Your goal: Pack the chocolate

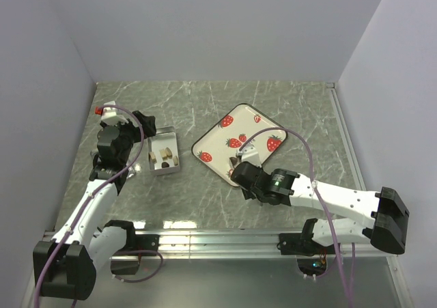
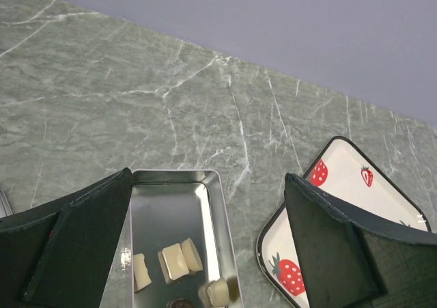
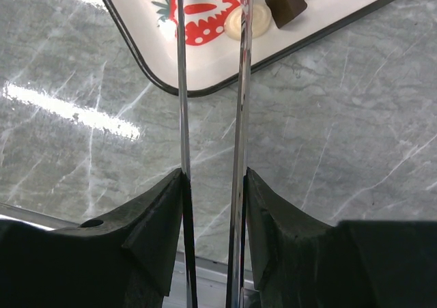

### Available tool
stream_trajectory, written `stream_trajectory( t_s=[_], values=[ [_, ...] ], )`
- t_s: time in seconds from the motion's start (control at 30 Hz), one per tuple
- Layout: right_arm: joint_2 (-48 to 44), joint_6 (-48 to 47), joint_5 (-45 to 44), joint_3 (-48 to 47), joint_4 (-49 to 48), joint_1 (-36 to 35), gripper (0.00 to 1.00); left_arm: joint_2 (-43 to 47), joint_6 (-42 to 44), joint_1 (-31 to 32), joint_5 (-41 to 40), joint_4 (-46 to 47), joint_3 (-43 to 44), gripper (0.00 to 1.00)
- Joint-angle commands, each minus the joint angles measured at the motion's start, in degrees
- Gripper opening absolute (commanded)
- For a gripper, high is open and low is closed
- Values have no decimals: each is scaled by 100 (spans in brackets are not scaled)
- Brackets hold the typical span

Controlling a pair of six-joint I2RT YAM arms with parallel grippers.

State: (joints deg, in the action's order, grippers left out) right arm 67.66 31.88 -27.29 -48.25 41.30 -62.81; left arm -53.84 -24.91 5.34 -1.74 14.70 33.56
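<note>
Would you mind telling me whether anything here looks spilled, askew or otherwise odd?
Nothing looks spilled or damaged. The strawberry tray lies diagonally on the table, with a cream candy and a dark one on it; the tin sits upright holding several candies.

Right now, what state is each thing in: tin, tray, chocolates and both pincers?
Tin: open, lidless, several chocolates inside.
Strawberry tray: flat on the table.
Cream chocolate and dark chocolate: loose on the tray.
Left pincer: wide open, empty, over the tin.
Right pincer: narrowly open, holding metal tongs over the tray.
</note>
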Motion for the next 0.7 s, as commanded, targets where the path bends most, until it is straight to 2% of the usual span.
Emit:
stream_trajectory(
  t_s=[0.0,0.13,0.47,0.67],
  values=[
    [19,-50,-57,-9,-263,154,46,32,3,19,77,147,230,99],
    [-51,-85,-40,9,-333,181,46,32,-5,19,86,156,230,99],
    [-226,-182,-22,-53,-430,172,36,14,-6,19,86,156,239,100],
    [-323,-226,-92,-149,-395,172,34,14,3,19,95,165,239,99]
  ],
)
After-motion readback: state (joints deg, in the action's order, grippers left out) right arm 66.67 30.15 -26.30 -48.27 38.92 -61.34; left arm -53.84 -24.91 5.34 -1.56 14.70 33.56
